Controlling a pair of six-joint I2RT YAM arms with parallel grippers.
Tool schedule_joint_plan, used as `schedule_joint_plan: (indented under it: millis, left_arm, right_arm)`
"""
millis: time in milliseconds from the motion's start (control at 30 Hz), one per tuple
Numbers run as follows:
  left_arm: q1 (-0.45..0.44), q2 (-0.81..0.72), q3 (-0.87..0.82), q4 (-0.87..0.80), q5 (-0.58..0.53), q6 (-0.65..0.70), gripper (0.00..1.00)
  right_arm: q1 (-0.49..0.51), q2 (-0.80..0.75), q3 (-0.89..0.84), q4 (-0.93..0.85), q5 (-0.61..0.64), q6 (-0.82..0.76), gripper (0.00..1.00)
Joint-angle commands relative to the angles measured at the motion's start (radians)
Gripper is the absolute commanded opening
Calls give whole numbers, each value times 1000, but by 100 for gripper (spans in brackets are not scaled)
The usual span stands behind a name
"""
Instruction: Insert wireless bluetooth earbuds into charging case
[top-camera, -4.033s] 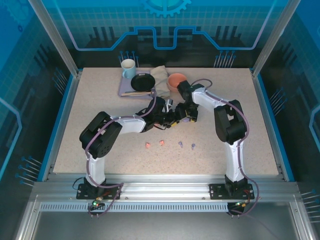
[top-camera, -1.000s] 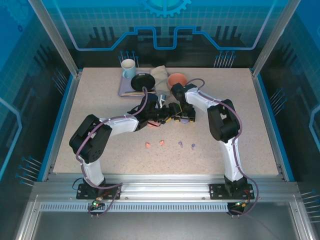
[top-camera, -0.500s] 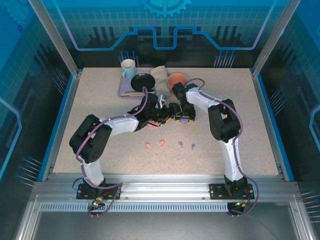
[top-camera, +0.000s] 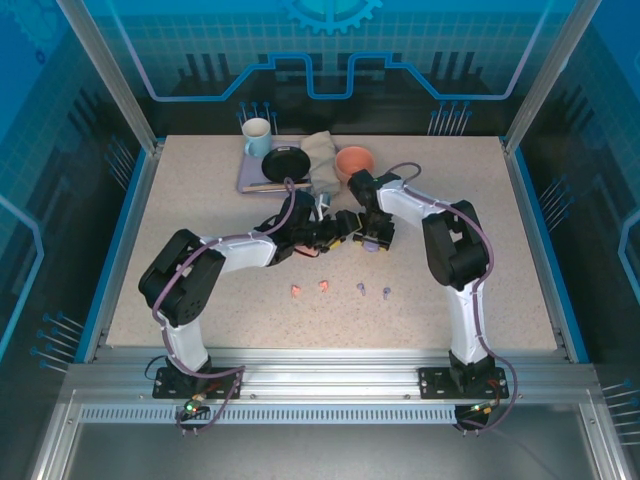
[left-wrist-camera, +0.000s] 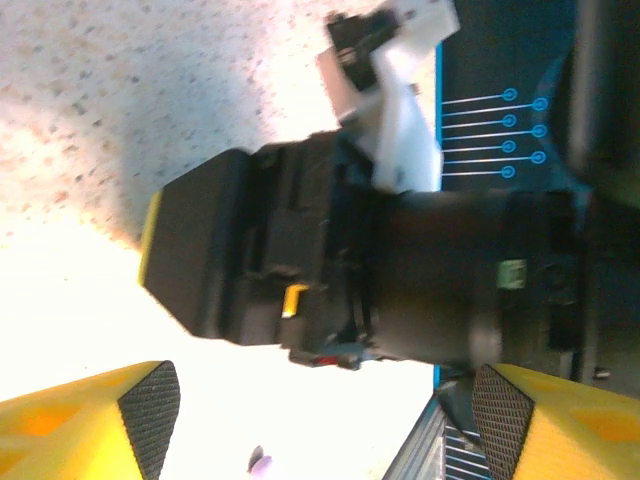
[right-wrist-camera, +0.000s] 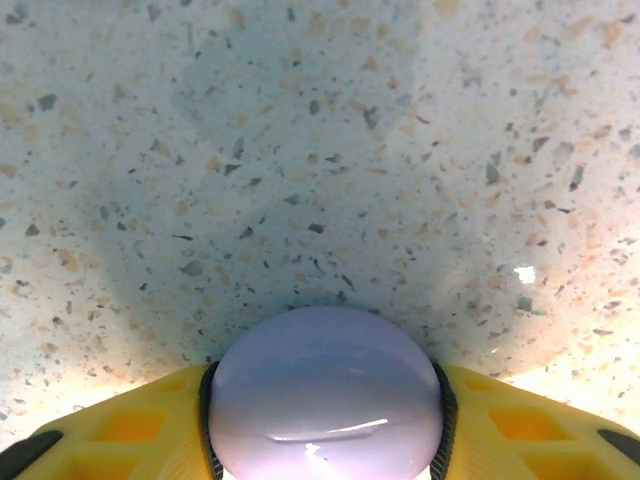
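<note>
Four tiny earbuds lie in a row on the table: two coral-pink (top-camera: 296, 291) (top-camera: 324, 286) and two lilac (top-camera: 360, 288) (top-camera: 386, 292). A round lilac charging case (right-wrist-camera: 325, 395) sits on the table with its lid down. My right gripper (right-wrist-camera: 325, 420) (top-camera: 368, 238) is shut on it, and a pad (right-wrist-camera: 437, 410) presses on each side. My left gripper (left-wrist-camera: 325, 420) (top-camera: 335, 232) hovers just left of it, open with nothing between its fingers (left-wrist-camera: 150, 405), facing the right gripper's black body (left-wrist-camera: 300, 260). A lilac speck (left-wrist-camera: 260, 462) shows at the bottom of the left wrist view.
At the back stand a light blue mug (top-camera: 257, 137), a black pan (top-camera: 285, 164) on a lilac board, a beige cloth (top-camera: 322, 158) and an orange bowl (top-camera: 353, 160). A small pinkish thing (top-camera: 303, 250) lies under the left wrist. Blue walls edge the table.
The right gripper has narrowed onto the lilac case, and the right arm has shifted slightly to the right. The left arm and the earbuds have not moved.
</note>
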Motion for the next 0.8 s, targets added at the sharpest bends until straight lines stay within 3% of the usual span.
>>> schedule_joint_plan:
  millis: [0, 767]
  left_arm:
    - [-3, 17, -28, 37, -18, 8, 80]
    - [-32, 167, 35, 108, -9, -36, 75]
  right_arm:
    - [-27, -31, -10, -34, 12, 80, 49]
    - [-116, -120, -45, 74, -151, 181, 48]
